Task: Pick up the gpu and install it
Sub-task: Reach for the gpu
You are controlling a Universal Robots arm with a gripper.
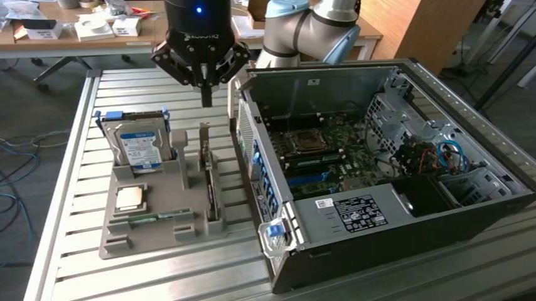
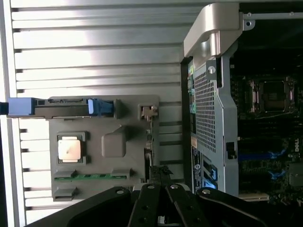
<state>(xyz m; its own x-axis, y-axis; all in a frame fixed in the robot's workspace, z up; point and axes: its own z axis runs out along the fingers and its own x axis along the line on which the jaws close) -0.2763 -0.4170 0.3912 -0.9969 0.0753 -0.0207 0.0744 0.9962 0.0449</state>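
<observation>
We see the gripper (image 1: 206, 99), jaws shut and empty, above the gpu (image 1: 209, 185), which stands on edge in the holder (image 1: 117, 241) along its edge beside the case (image 1: 352, 213), so its top is free to pinch.

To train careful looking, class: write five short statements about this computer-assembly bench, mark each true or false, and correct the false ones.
1. The gripper is shut and holds nothing. True.
2. The gpu is already seated in the computer case. False: it stands on edge in the grey holder on the table.
3. The hard drive lies flat on the table. False: it stands upright in the holder.
4. The computer case is open, with its motherboard in sight. True.
5. The green memory stick lies in the holder. True.
</observation>
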